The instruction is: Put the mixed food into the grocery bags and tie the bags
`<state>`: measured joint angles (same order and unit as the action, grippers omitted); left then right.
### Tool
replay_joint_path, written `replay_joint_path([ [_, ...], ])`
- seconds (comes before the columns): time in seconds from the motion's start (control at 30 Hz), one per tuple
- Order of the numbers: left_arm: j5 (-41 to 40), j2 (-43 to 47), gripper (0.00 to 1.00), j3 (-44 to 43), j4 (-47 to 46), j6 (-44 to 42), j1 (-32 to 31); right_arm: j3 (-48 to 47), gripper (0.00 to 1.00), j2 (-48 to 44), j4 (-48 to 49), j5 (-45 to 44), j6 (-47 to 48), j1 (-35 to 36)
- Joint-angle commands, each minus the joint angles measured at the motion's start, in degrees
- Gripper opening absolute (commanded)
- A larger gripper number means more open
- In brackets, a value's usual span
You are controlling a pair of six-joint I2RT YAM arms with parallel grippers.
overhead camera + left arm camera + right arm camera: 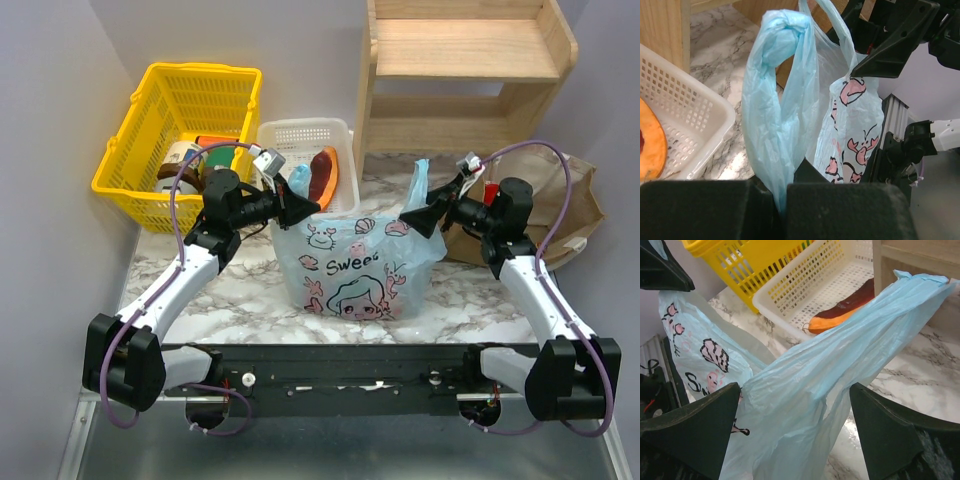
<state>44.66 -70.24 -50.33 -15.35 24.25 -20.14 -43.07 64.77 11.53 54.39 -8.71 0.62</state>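
The left gripper [782,196] was clamped on a bag handle; the right gripper [794,395] was held wide apart.
One twisted handle [775,100] of the light-blue grocery bag [355,265] was pinched by the left fingers, while the other handle [840,350] was draped unclamped between the right jaws. The bag was stood on the marble table [250,300], just before the white slotted tray [300,135], with the tan-brown bag [570,195] at its right.

blue printed bag [358,262] upright, tan bag [575,205] beside
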Motion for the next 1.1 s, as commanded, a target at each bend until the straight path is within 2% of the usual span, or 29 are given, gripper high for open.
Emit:
replay_joint_path([
  [0.0, 2.2, 0.7, 0.0, 0.7, -2.0, 0.4, 0.1, 0.2, 1.0, 1.8, 5.7, -2.8, -0.6, -0.4],
  [0.07, 2.3, 0.8, 0.0, 0.8, -2.0, 0.3, 0.1, -1.0, 1.0, 1.9, 3.6, -6.0, 1.3, -0.4],
  [0.1, 2.2, 1.0, 0.0, 0.8, -1.9, 0.0, 0.1, -1.6, 1.0, 1.5, 1.6, -10.6, 2.6, -0.4],
  [0.23, 2.1, 1.3, 0.0, 0.9, -1.9, -0.3, 0.1, -1.3, 1.0, -1.6, -0.9, -15.5, 4.4, -0.4],
  [0.5, 2.8, 1.0, 0.0, 1.0, -2.7, 0.1, 0.1, -3.3, 1.0, 6.5, 1.8, -0.6, -0.9, -0.4],
  [0.73, 2.6, 0.5, 0.0, 1.1, -2.9, 0.4, 0.1, -1.9, 1.0, 7.3, 6.2, 1.2, -3.7, 2.8],
  [0.8, 2.6, 0.5, 0.0, 1.2, -3.3, 0.7, 0.1, -2.1, 0.96, 7.9, 6.9, 1.9, -4.5, 3.9],
  [0.83, 2.7, 0.5, 0.0, 1.4, -3.5, 0.8, 0.1, -2.1, 0.93, 8.3, 8.0, 2.2, -5.3, 4.4],
  [0.97, 2.1, 0.9, 0.0, 1.5, -3.4, 0.6, 0.1, 0.0, 0.65, 8.6, 13.2, 2.3, -9.2, 5.5],
  [1.03, 1.7, 1.1, 0.0, 1.6, -3.4, 0.6, 0.1, 0.9, 0.55, 7.8, 14.9, 1.9, -10.9, 5.5],
  [1.07, 1.3, 1.2, 0.0, 1.7, -3.4, 0.5, 0.1, 1.1, 0.41, 7.4, 14.9, 1.7, -11.0, 5.5],
])
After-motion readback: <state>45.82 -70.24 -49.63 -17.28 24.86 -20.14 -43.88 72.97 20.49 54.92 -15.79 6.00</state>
